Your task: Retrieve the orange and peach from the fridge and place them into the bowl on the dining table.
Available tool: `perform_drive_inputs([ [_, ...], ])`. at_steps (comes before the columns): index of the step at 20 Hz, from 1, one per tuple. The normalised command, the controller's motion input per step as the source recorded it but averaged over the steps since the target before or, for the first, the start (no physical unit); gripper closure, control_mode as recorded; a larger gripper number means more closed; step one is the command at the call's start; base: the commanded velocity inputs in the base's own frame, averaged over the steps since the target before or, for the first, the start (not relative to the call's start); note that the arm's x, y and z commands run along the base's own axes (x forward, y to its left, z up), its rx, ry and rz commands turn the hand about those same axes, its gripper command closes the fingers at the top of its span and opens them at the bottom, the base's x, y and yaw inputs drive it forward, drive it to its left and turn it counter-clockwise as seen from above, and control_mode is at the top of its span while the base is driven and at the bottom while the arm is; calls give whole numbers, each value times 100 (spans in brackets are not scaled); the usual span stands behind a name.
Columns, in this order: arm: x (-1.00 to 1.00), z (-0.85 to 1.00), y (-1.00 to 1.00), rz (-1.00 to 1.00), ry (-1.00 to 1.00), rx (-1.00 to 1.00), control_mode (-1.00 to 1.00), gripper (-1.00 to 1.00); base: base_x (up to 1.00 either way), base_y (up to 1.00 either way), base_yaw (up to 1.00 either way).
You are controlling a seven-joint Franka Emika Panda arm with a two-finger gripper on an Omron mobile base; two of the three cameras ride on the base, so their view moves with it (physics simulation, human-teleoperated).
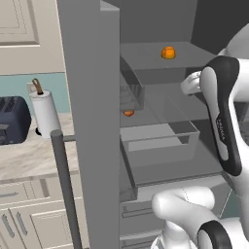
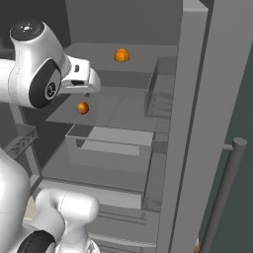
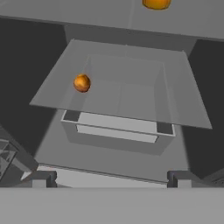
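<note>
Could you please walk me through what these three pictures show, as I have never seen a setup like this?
They show a simulated kitchen. The white machine is a robot arm on a base that drives. Two pictures come from cameras on the base, behind the arm to its left and right. The third comes from a camera on the arm's hand, looking along its two fingers.

The arm faces an open grey fridge. Inside, one orange-coloured fruit lies on the upper shelf and a second fruit on the shelf below, above a clear drawer. I cannot tell which is the orange and which the peach.

The hand is open and holds nothing. In the left view, beside the fridge, a counter carries a toaster and a paper towel roll.
</note>
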Motion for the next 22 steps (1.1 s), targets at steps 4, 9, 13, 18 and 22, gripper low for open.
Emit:
perform_drive_inputs([
  [4,16,-3,0,-4,-23,0,-100,-100,0,0,0],
  [9,13,-2,0,-8,-36,0,-100,-100,0,0,0],
  [13,11,6,0,-11,-25,1,-100,-100,0,0,0],
  [18,12,37,0,-9,-3,6,-100,-100,0,0,0],
  [22,16,54,0,-5,0,9,-100,-100,0,0,0],
])
